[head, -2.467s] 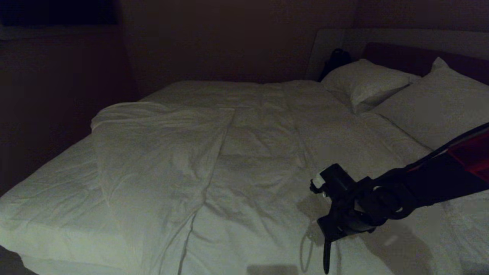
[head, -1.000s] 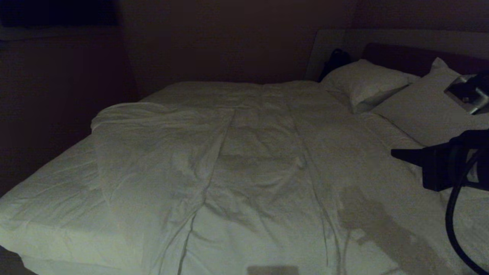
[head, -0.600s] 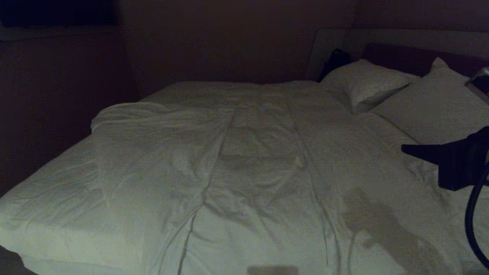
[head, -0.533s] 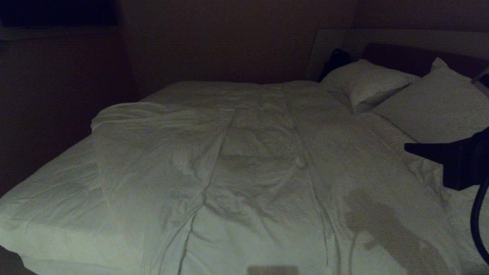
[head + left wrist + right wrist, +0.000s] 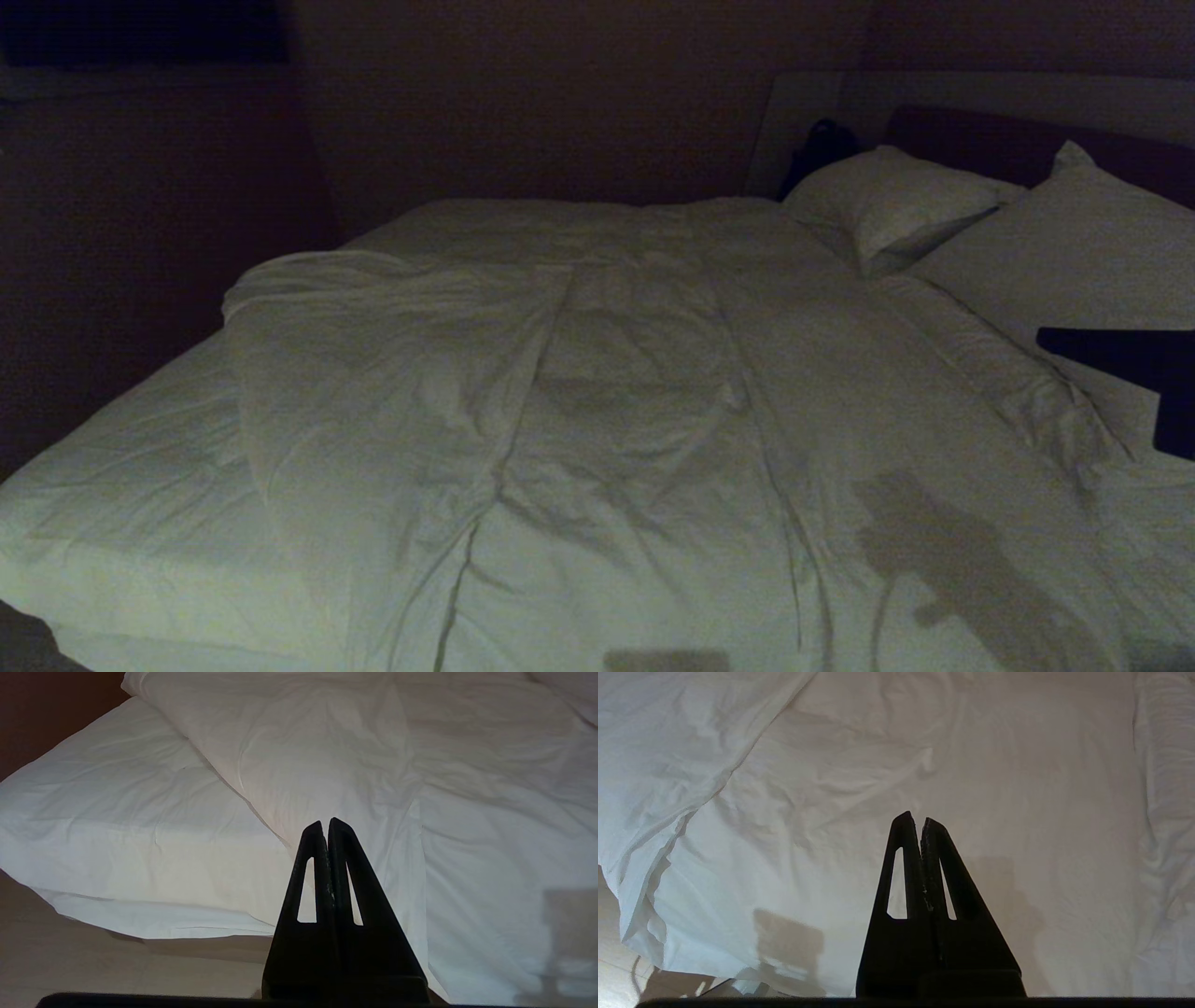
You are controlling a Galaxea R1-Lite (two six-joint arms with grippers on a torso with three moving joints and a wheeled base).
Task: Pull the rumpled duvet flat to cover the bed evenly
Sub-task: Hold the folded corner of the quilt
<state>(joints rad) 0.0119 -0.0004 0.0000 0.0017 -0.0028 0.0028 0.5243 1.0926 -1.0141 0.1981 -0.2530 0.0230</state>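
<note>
- The right gripper [image 5: 916, 820] hung above the duvet [image 5: 597, 392] with its jaws pressed shut on nothing.
- The left gripper [image 5: 325, 825], jaws also shut and empty, faced the bed [image 5: 117, 826] corner.
- Ahead of the left jaws lay the duvet's folded-back flap [image 5: 303, 751], its long axis running away from them; the left arm looked nearer.

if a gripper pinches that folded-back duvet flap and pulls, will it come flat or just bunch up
The duvet looks soft and deeply creased, so it would probably drape and stretch locally, not slide as a sheet. Its puffy folded flap suggests some bulk; one pinch may drag unevenly.
</note>
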